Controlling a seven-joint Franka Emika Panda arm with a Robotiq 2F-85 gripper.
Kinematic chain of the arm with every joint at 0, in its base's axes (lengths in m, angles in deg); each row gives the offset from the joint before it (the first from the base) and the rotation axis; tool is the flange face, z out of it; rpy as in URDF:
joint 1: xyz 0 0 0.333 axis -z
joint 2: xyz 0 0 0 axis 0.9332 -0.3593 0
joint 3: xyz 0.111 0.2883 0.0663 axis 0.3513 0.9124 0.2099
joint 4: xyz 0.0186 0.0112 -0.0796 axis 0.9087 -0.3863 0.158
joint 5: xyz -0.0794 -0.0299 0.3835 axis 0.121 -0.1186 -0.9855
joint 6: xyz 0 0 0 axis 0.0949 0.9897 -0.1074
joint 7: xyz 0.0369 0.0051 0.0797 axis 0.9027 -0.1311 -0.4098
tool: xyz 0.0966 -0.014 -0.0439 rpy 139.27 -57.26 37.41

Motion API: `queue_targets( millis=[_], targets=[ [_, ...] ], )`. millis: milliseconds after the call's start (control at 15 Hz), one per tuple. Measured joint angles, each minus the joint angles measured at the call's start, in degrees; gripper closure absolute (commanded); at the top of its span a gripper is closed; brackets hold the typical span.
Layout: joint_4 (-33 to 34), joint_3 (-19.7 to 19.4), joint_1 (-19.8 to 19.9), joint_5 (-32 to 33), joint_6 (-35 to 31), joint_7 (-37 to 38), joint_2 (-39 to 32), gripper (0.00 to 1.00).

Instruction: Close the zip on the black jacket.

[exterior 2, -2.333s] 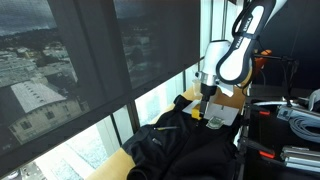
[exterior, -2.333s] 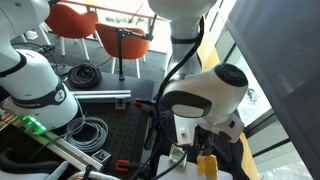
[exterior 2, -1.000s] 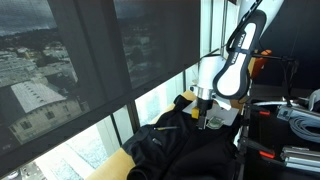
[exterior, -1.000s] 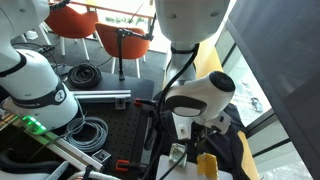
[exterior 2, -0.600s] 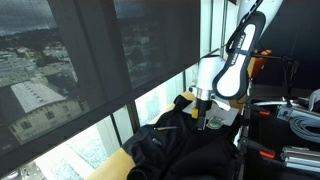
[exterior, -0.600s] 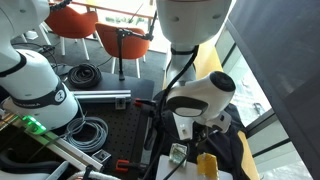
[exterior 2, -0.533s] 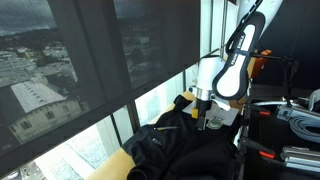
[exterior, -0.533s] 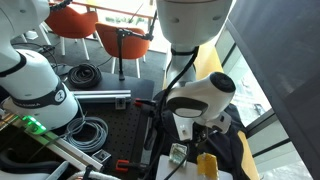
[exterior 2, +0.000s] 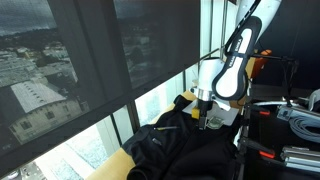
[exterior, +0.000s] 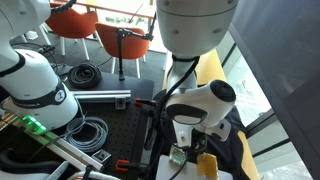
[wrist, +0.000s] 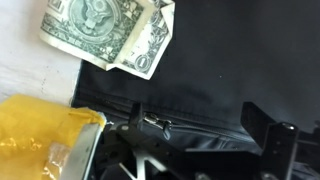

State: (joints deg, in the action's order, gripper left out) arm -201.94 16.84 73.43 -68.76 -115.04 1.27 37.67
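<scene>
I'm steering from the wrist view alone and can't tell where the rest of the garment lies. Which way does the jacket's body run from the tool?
Observer: In an exterior view the black jacket spreads from under the tool towards the camera, along the window. The tool hangs over the jacket's far part.
Operator: I also can't see sideways. Is anything lying near the arm?
Observer: Yes. In an exterior view, coiled black cables lie on the dark bench beside the arm, well apart from the jacket.
</scene>
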Motion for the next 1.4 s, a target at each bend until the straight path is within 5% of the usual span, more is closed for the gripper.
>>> queue_targets(
  millis=[267,333,467,933,1000,1400],
  targets=[
    [0.2,0.0,0.1,0.0,0.0,0.0,-0.4,0.05],
    [0.2,-0.1,0.1,0.0,0.0,0.0,-0.6,0.27],
    [0.4,-0.2,0.1,0.0,0.0,-0.1,-1.0,0.32],
    [1.7,-1.0,0.1,0.1,0.0,-0.5,-1.8,0.79],
    [1.9,-1.0,0.1,0.1,0.0,-0.5,-1.8,0.62],
    [3.0,-1.2,0.1,0.2,0.0,-1.0,-1.8,0.41]
  ],
)
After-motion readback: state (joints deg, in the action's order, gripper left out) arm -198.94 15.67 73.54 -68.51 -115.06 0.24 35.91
